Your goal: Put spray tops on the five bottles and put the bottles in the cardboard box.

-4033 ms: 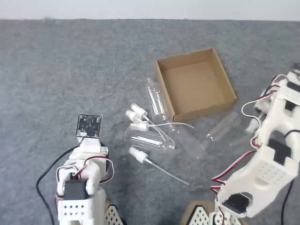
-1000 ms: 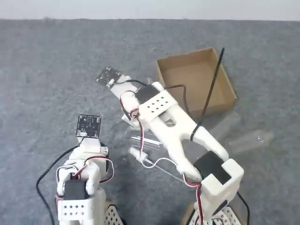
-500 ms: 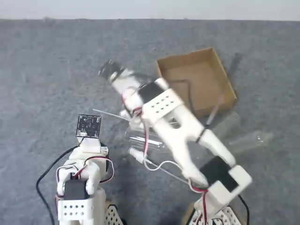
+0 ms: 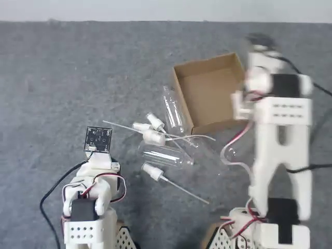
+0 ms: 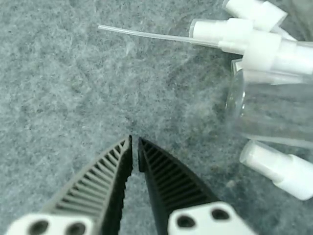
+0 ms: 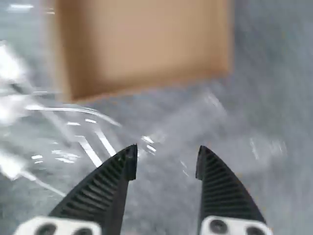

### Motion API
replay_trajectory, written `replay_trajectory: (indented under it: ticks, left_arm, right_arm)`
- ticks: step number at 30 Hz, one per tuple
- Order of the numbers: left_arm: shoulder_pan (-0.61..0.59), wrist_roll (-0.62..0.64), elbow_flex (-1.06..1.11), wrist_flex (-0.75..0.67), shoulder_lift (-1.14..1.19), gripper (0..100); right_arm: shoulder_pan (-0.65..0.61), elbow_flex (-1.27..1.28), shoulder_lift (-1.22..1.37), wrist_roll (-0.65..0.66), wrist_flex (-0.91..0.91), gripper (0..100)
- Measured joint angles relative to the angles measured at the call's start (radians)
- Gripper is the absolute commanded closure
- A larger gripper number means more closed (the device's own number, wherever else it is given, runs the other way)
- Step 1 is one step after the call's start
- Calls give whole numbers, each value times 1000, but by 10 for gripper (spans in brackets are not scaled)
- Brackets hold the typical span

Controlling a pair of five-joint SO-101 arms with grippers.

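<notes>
Grey carpet (image 4: 62, 67) carries loose spray tops (image 4: 150, 136) and a lying bottle (image 4: 166, 155) beside the cardboard box (image 4: 215, 93). The left gripper (image 5: 135, 142), jaws nearly together, is nearest (one bottle end faces it). The right gripper (image 6: 166, 152) gapes empty near the box.

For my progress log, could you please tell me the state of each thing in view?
cardboard box: upright, open, empty.
bottle beside the box: on its side, no spray top.
bottle nearer the arms: on its side, no spray top.
spray tops: lying loose, on no bottle.
left pincer: shut, empty.
right pincer: open, empty.
</notes>
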Motion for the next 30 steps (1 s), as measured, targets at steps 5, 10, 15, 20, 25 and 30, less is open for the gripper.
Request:
replay_trajectory:
  ticks: [5,10,15,20,25,30]
  left_arm:
    - [0,0,0,0,0,988]
    - [0,0,0,0,0,988]
    - [0,0,0,0,0,988]
    - [0,0,0,0,0,988]
    - [0,0,0,0,0,988]
    - [0,0,0,0,0,988]
  right_arm:
    - [262,226,-38,-87,-57,839]
    - [368,454,-87,-236,-204,838]
    - [371,565,-92,-402,-295,838]
    - [376,597,-92,-502,-347,838]
    - [376,623,-83,-528,-417,838]
    - [376,637,6,-528,-479,838]
